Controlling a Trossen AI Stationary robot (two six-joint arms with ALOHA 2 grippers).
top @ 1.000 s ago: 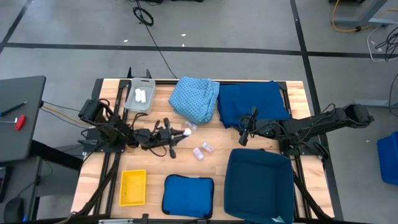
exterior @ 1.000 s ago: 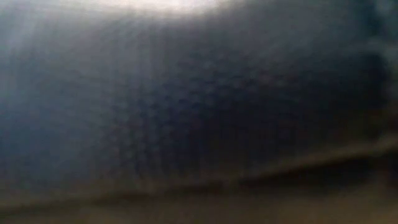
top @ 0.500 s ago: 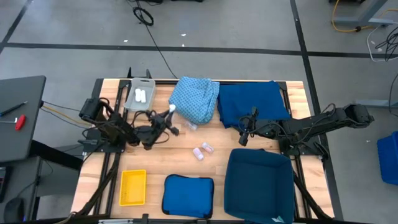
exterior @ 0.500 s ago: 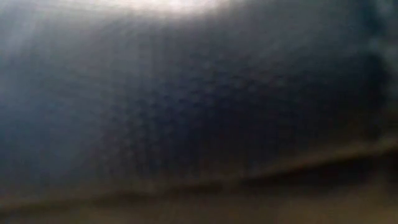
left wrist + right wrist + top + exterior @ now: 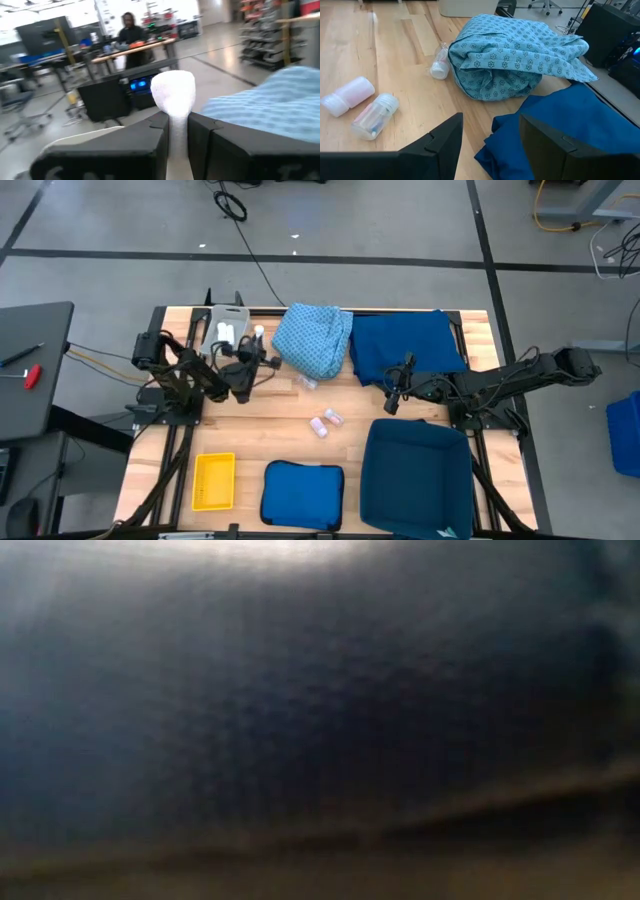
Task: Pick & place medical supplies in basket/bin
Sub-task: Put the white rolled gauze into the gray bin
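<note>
My left gripper (image 5: 256, 340) is shut on a small white roll (image 5: 172, 90) above the table's far left, next to the grey tray (image 5: 224, 345), which holds white packets (image 5: 226, 332). The light blue patterned cloth (image 5: 315, 340) and the dark blue cloth (image 5: 405, 345) lie heaped on the table at the far side. Three small capped bottles lie loose on the wood (image 5: 305, 383) (image 5: 318, 426) (image 5: 333, 417). My right gripper (image 5: 392, 397) is open and empty at the dark blue cloth's near edge; it also shows in its own wrist view (image 5: 487, 135). My left gripper pinches the white roll's lower part (image 5: 176, 131) between its two fingers (image 5: 150, 137). The roll's rounded end (image 5: 172, 87) sticks out past the fingertips. The fingers point about level toward the table's far side. The roll is lifted clear of the table.
A yellow mesh basket (image 5: 214, 480), a flat blue pad (image 5: 302, 494) and the large dark blue bin (image 5: 418, 477) stand along the near edge. The low view is filled by a dark blurred surface (image 5: 320, 720). A person (image 5: 130, 30) stands in the room beyond.
My left gripper has carried the white roll from the middle of the table toward the far edge and a little left, up to the grey tray, staying shut on it. The roll is lifted clear.
</note>
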